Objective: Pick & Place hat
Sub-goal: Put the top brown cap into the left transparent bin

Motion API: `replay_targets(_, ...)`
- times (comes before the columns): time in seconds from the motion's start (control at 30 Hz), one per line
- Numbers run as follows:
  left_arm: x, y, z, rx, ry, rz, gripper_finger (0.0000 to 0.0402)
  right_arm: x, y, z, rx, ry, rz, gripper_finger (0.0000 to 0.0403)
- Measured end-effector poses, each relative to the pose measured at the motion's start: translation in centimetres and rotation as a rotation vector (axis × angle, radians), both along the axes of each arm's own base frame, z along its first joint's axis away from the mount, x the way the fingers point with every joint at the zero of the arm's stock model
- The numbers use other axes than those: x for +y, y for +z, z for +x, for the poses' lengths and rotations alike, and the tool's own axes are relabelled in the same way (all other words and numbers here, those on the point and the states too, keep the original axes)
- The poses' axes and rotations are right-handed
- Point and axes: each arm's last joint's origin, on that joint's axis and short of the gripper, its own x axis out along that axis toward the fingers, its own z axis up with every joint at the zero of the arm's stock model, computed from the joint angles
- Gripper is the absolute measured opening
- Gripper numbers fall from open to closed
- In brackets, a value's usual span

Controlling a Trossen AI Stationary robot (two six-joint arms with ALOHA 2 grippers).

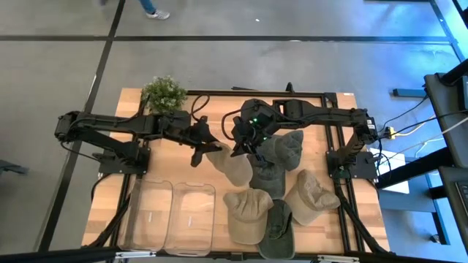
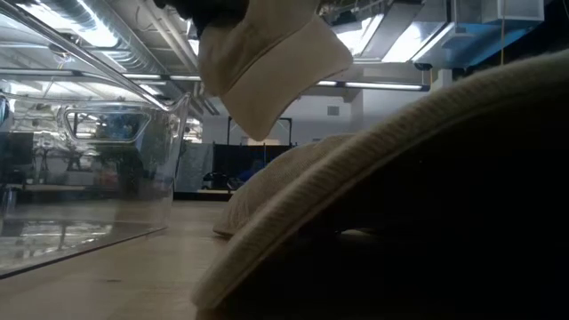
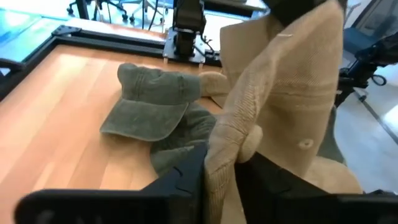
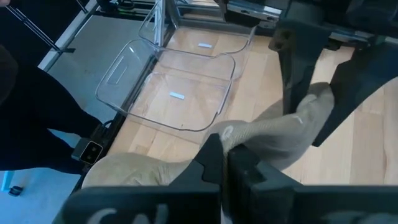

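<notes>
A beige hat [image 1: 232, 166] hangs lifted between both grippers over the table's middle; the low view shows the hat [image 2: 267, 62] clear of the tabletop. My left gripper [image 1: 210, 148] is closing on its left side and shows up close in the left wrist view [image 3: 221, 171]. My right gripper [image 1: 241, 148] is shut on its right side and shows in its own wrist view [image 4: 225, 155]. Each wrist view also shows the other gripper: the right one [image 3: 298, 9] and the left one [image 4: 308, 81]. My left gripper pinches a folded edge of the beige hat's crown [image 3: 219, 146] between its two fingers, coming level from the table's left. The hat is lifted clear and rises in front of the fingers, crumpled. My right gripper pinches a fold of the hat's cloth [image 4: 252, 134] between its two fingers, coming from the table's right and slanting down. The cloth runs from there across to the left gripper, off the table.
Other hats lie piled on the table's right half: an olive one [image 1: 284, 150], a grey-green one [image 1: 265, 177], a beige one [image 1: 247, 213], a dark green one [image 1: 278, 223] and a tan one [image 1: 313, 196]. Two clear bins [image 1: 172, 215] stand near-left. A potted plant [image 1: 164, 92] stands far-left.
</notes>
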Motion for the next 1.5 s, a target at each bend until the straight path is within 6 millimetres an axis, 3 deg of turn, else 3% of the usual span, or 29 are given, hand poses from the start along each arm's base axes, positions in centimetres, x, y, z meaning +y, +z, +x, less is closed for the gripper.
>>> replay_targets(0.23,-0.1,0.9,-0.7,-0.043,-0.020,0.003,0.0009,0.0,0.0,0.0,-0.008,0.003,-0.017,0.0021)
replay_targets(0.5,-0.2,2.8,-3.3,-0.111,-0.021,0.016,0.0004,-0.3,0.0,-0.3,-0.007,-0.023,-0.112,0.0100)
replay_targets(0.6,-0.3,3.3,-4.3,-0.111,-0.011,-0.009,0.0004,-0.7,0.7,-1.4,0.012,-0.132,-0.212,0.0136)
replay_targets(0.8,-0.6,5.0,-6.3,0.019,0.021,-0.200,0.0004,-1.2,4.4,-5.7,-0.052,-0.261,-0.316,0.0169)
replay_targets(1.0,-1.7,9.4,-8.6,0.082,-0.114,-0.329,0.0004,-1.5,6.9,-8.6,-0.127,-0.384,-0.384,0.0174)
replay_targets(1.17,-3.0,12.2,-11.0,0.153,-0.144,-0.426,0.0004,-1.7,7.2,-9.2,-0.123,-0.457,-0.405,0.0174)
replay_targets(1.37,-4.4,10.4,-12.5,0.375,-0.068,-0.435,0.0004,-1.8,6.5,-9.1,-0.092,-0.470,-0.411,0.0174)
replay_targets(1.5,-5.5,9.5,-13.0,0.405,-0.066,-0.482,0.0004,-1.8,5.6,-8.8,-0.061,-0.478,-0.400,0.0174)
